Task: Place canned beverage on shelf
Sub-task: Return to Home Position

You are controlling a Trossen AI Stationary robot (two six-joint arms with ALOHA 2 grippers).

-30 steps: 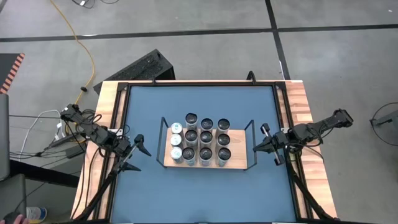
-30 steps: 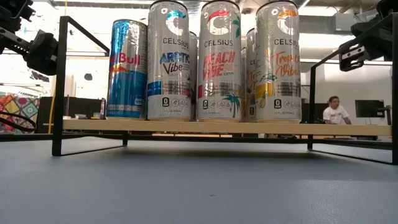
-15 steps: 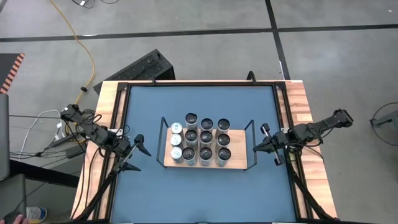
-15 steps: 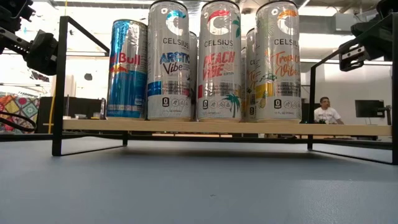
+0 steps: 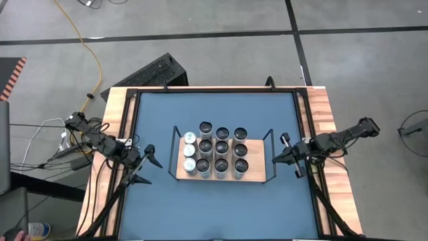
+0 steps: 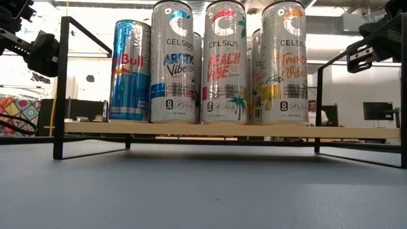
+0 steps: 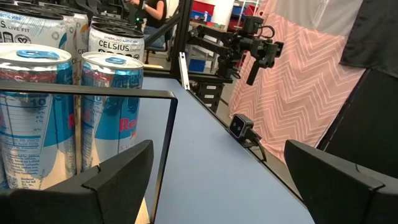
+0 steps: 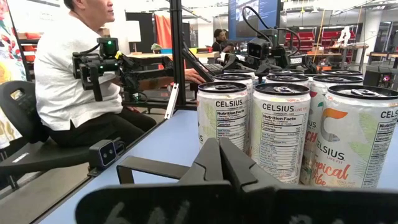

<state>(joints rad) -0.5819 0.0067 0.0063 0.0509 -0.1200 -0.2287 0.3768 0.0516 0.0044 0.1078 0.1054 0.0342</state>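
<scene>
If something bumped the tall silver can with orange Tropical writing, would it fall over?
Probably easily: the tall silver Tropical can is narrow, upright on the light-wood shelf board. The silver Peach Vibe can close beside might catch it. Once down, its round body would likely roll.

A blue counter [image 5: 154, 207] lay framed by pale wooden planks [image 5: 115, 114]. Beyond its far-left corner a black case [image 5: 152, 72] sat on the grey floor [image 5: 221, 20], and a yellow cable [image 5: 85, 47] trailed nearby. A small camera [image 7: 239, 126] perched at one counter edge. Past the counter were a seated person in a white shirt [image 8: 68, 68] and a pink zigzag cloth [image 7: 305, 81].
</scene>
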